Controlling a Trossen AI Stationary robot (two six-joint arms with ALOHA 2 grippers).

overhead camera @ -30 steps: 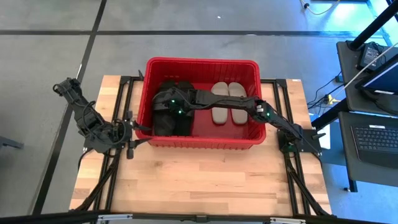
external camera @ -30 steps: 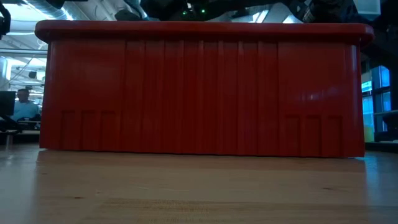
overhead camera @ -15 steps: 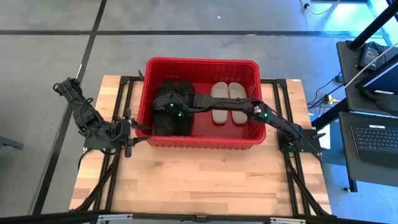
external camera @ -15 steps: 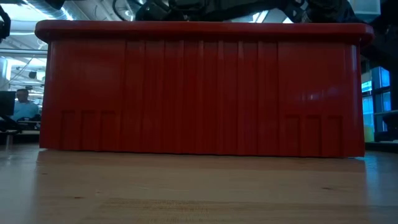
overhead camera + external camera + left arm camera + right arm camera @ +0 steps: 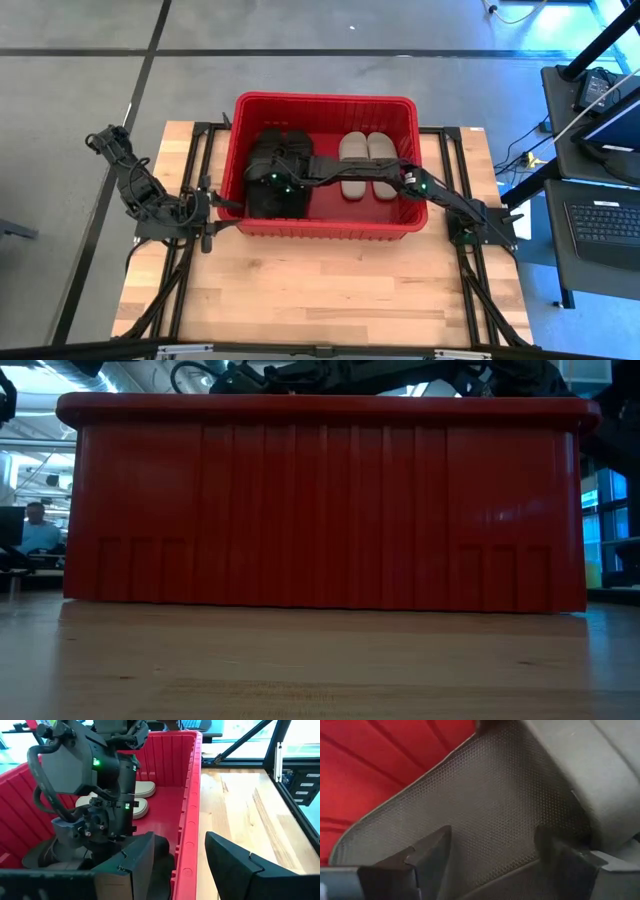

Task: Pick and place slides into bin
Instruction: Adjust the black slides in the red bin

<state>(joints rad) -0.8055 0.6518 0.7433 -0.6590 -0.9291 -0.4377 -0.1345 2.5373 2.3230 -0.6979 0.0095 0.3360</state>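
Wood table (image 5: pixel 320 290) carries red bin (image 5: pixel 325 101) at far edge. Black slides (image 5: pixel 272 190) stacked bin's left end, beige pair (image 5: pixel 365 165) right. Right gripper (image 5: pixel 262 178) down on black stack, fingers apart, gripping nothing. Left gripper (image 5: pixel 212 212) parked outside bin's left wall, fingers apart. Foam looks light, squashy; grab strap.

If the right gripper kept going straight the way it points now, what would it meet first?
Most likely a black slide. The right gripper, reaching into the left side of the red bin, is open, and the slide's textured footbed fills the view just past its fingers. Whether they already touch is unclear.
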